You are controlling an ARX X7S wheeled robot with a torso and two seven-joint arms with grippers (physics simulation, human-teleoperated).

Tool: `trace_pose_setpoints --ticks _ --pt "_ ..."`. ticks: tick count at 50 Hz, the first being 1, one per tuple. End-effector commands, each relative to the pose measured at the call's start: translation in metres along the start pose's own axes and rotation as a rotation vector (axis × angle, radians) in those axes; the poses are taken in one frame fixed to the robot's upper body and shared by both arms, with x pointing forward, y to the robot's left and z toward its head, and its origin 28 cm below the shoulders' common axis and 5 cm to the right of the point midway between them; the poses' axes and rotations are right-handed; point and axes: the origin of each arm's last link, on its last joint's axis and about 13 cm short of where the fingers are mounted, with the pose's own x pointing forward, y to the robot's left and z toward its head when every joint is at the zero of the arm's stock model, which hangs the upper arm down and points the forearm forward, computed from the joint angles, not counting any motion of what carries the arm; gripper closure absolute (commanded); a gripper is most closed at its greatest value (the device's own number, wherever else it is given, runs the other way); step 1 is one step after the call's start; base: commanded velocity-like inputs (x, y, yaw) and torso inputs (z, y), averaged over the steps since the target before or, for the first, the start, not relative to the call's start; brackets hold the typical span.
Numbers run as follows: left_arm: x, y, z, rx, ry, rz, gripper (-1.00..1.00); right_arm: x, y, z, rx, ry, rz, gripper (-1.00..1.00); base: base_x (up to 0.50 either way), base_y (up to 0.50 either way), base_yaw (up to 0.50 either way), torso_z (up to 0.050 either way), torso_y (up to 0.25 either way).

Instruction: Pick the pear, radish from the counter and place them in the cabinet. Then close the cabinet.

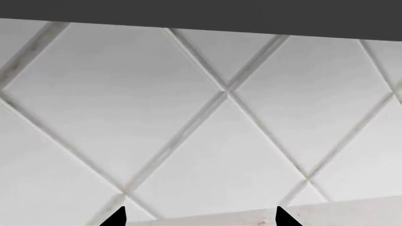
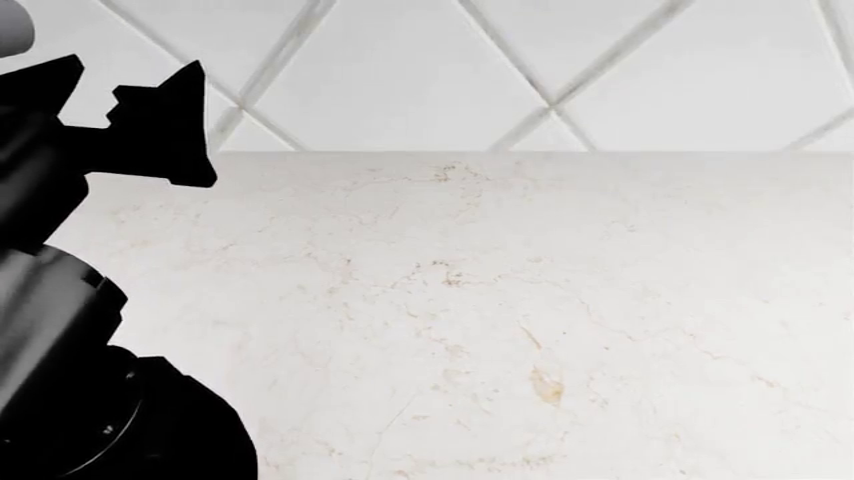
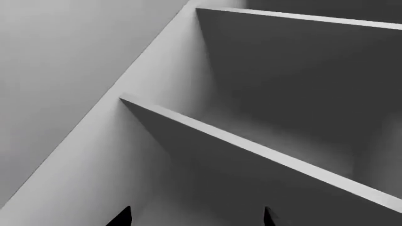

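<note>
Neither pear nor radish shows in any view; counter point(image 2: 507, 320) is bare marble-look top right across the head view, back edge meeting the diamond-tiled wall point(image 2: 400, 70); so where the fruit lies can't be told from here, nor its long axis.

Left gripper point(image 1: 199, 217): wrist view shows two black fingertips point(image 1: 116, 217) set apart w/ nothing between; it faces the tiled wall, w/ a strip of the counter's back edge just below the tips; head view puts the left arm point(image 2: 80, 300) over the counter's left edge, raised.

Right gripper point(image 3: 196, 217): two dark tips apart, nothing held; it looks into the cabinet point(image 3: 207, 141), pale shelf boards and a side panel, interior dim; no fruit on the shelves that show. Right arm isn't in the head view.

Judgement: open shelves suggest the door is not yet shut; whether either item is already stowed can't be told, since only part of the interior shows. The key relation, which way the fruit lies from either hand, is unknown; left is the hand by the counter, right the one at the cabinet, so left prob nearer any item on the counter; head or base likely must turn to find them first.
</note>
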Motion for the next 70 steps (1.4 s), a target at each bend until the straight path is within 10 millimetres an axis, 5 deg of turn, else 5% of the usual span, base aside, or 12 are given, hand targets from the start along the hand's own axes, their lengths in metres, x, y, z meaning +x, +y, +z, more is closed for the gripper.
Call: trace_pose_setpoints --ticks 1,15,46,70 --pt "0.000 0.000 -0.001 -0.001 0.001 -0.007 -1.00 -0.041 0.007 0.013 -0.010 -0.078 -0.060 -1.00 0.00 0.00 0.00 0.000 0.000" --pt "-0.002 0.000 -0.005 -0.006 0.007 -0.010 -1.00 -0.086 0.013 0.006 0.015 -0.112 -0.175 -1.00 0.00 0.00 0.00 0.000 0.000" --pt "-0.006 0.001 -0.015 -0.015 0.024 -0.013 -1.00 -0.161 0.034 -0.056 0.143 0.041 -0.376 -1.00 0.00 0.00 0.00 0.000 0.000" --pt "-0.011 0.000 -0.024 -0.018 0.039 -0.019 -1.00 -0.182 0.052 -0.169 0.342 0.323 -0.431 -1.00 0.00 0.00 0.00 0.000 0.000"
